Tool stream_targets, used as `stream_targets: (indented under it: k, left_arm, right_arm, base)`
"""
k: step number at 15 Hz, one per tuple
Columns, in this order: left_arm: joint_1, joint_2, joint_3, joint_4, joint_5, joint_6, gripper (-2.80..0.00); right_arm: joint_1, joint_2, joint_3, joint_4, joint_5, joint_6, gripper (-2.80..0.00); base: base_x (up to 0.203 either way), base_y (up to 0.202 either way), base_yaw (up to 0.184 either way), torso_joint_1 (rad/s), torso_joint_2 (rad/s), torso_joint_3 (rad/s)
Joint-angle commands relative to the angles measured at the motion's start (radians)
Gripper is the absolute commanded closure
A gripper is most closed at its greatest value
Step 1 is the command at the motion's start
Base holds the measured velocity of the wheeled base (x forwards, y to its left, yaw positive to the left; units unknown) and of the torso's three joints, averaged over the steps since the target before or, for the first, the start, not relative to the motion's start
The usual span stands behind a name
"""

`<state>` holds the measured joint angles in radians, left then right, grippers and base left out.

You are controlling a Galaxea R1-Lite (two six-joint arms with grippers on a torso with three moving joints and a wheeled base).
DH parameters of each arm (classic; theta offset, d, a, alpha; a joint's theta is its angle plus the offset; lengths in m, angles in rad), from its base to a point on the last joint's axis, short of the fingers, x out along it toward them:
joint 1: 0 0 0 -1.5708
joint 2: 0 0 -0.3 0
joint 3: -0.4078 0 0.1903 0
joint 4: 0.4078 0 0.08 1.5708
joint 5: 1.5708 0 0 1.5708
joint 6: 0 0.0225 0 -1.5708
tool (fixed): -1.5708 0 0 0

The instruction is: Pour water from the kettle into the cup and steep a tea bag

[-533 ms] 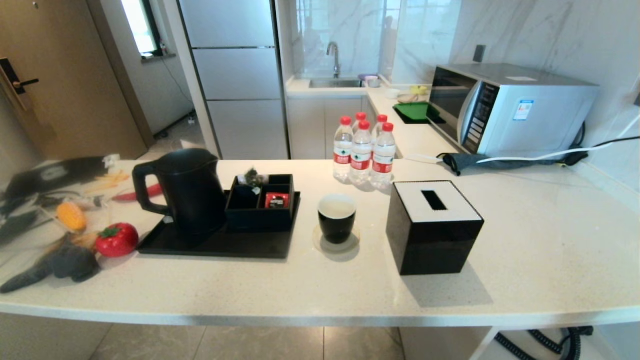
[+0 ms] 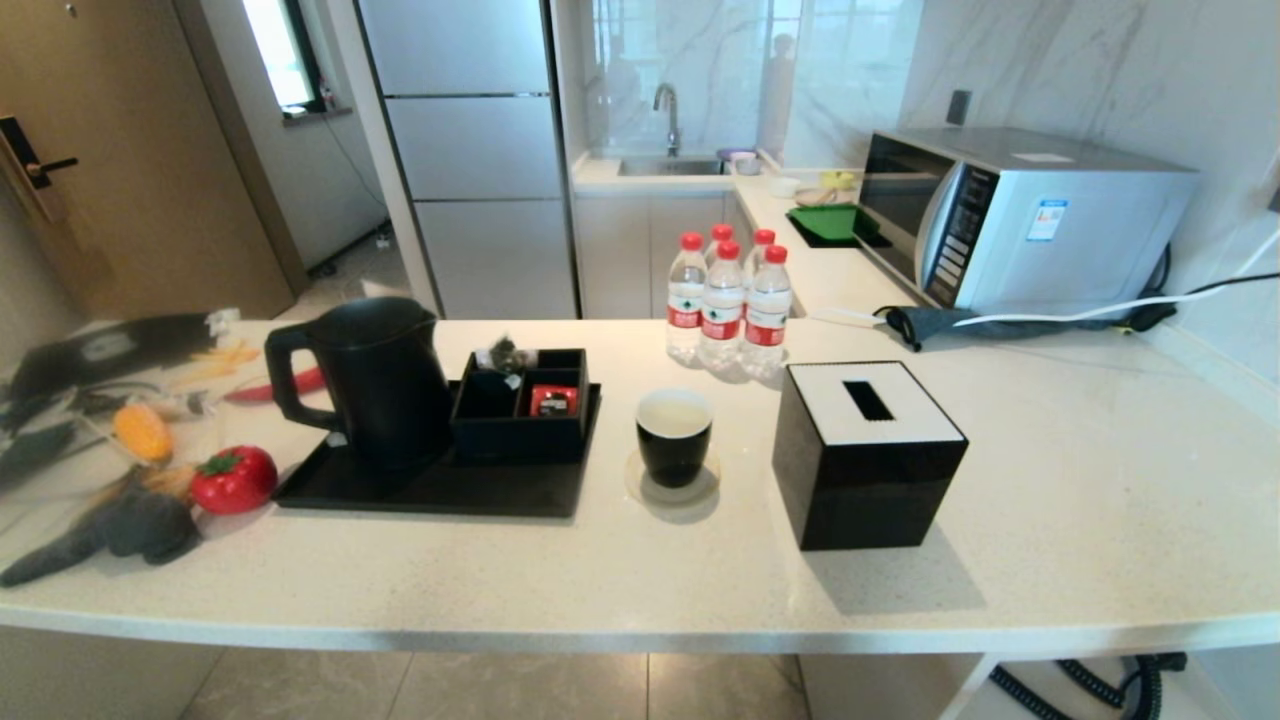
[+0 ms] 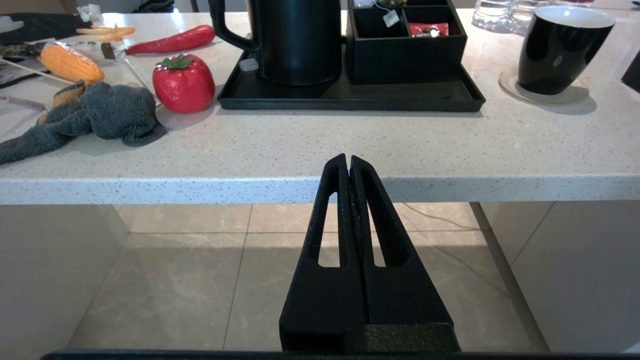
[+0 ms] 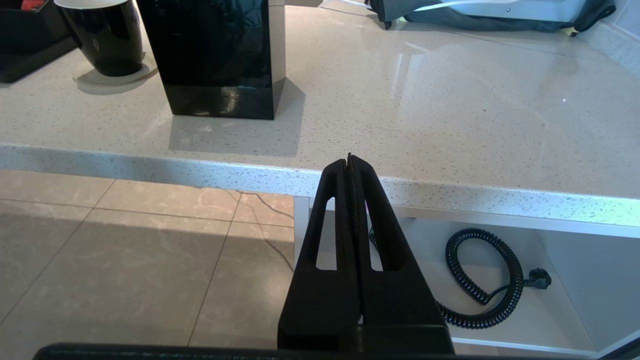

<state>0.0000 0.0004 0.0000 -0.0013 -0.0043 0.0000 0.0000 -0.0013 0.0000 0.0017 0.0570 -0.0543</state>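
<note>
Nothing has moved since a moment ago: left gripper (image 3: 348,162) and right gripper (image 4: 349,161) are held above table height just off the near edge, jaws closed and empty, so the matte black kettle (image 2: 375,375) is untouched, pouring not begun.

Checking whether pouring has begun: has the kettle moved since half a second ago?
No. The kettle stands on the black tray, same spot beside the compartment box, handle toward the tomato.

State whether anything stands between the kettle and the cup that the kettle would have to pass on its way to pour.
Yes. The black compartment box sits on the tray between the kettle and the cup, with the tea bag in it. Lifted above the box, the kettle probably passes freely.
</note>
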Motion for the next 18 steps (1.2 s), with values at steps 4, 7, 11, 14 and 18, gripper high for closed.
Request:
stream_targets:
  k: [4, 7, 11, 14, 18]
  left_arm:
    - [0.0, 0.0, 0.0, 0.0, 0.001, 0.0, 0.0]
    - [0.0, 0.0, 0.0, 0.0, 0.001, 0.0, 0.0]
    - [0.0, 0.0, 0.0, 0.0, 0.003, -0.014, 0.0]
    - [0.0, 0.0, 0.0, -0.002, 0.003, -0.017, 0.0]
    - [0.0, 0.0, 0.0, -0.002, 0.009, -0.018, 0.0]
  right_arm:
    - [0.0, 0.001, 0.0, 0.0, 0.001, -0.001, 0.0]
    - [0.0, 0.001, 0.0, 0.0, 0.001, -0.001, 0.0]
    - [0.0, 0.001, 0.0, 0.0, 0.001, -0.001, 0.0]
    - [0.0, 0.001, 0.0, 0.0, 0.001, -0.001, 0.0]
    - [0.0, 0.001, 0.0, 0.0, 0.001, -0.001, 0.0]
  base:
    - [0.0, 0.0, 0.0, 0.0, 0.0, 0.0]
    - [0.0, 0.0, 0.0, 0.0, 0.0, 0.0]
    - [0.0, 0.0, 0.0, 0.0, 0.0, 0.0]
    - [0.0, 0.0, 0.0, 0.0, 0.0, 0.0]
    - [0.0, 0.0, 0.0, 0.0, 0.0, 0.0]
